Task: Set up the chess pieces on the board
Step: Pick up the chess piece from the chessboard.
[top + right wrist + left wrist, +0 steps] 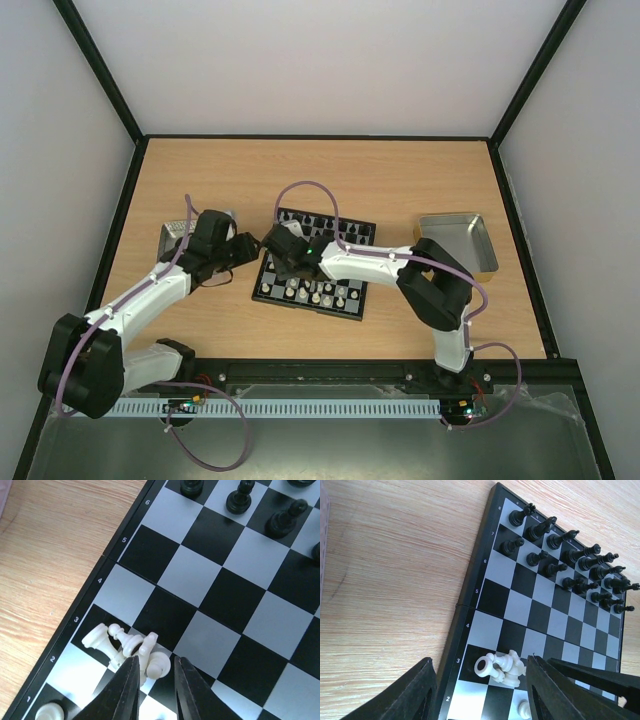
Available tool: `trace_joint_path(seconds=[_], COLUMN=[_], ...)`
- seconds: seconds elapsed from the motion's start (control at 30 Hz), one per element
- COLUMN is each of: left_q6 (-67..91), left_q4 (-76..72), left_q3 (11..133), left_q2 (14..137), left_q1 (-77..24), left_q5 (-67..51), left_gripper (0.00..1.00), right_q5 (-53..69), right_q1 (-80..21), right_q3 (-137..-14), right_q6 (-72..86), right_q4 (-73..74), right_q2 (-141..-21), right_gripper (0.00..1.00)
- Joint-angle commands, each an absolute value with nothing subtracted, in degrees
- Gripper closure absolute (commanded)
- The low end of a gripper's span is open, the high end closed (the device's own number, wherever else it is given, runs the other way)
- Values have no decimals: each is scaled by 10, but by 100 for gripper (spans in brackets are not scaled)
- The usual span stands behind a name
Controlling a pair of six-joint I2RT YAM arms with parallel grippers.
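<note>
Cream-white chess pieces [125, 645] lie toppled on the board [210, 587] at the tips of the narrowly parted right gripper [156, 661].

White numerals 1 to 8 on the black rim of the board [470, 592].

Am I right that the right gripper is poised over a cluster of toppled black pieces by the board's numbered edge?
Not quite: the toppled pieces at the right gripper are cream-white, not black, as the right wrist view shows. They do lie by the numbered edge of the board.
</note>
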State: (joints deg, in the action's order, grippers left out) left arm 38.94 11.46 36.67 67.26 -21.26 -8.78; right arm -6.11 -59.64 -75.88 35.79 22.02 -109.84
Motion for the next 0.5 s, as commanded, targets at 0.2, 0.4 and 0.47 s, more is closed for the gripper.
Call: trace_joint_path(seconds=[0.2, 0.4, 0.47], left_q6=[383, 383, 383], left_q4=[101, 102, 103], left_q3=[361, 361, 361], left_q2=[680, 679, 678], left_q1=[-206, -205, -205], left_q5=[-102, -104, -104], left_gripper=[49, 49, 49], right_q5=[-64, -65, -77], right_q1=[-591, -591, -590], right_q3=[-782, -782, -782], right_q6=[341, 339, 339], right_q4=[223, 225, 226], right_q2=[-1132, -1138, -1136], right_gripper=[84, 87, 91])
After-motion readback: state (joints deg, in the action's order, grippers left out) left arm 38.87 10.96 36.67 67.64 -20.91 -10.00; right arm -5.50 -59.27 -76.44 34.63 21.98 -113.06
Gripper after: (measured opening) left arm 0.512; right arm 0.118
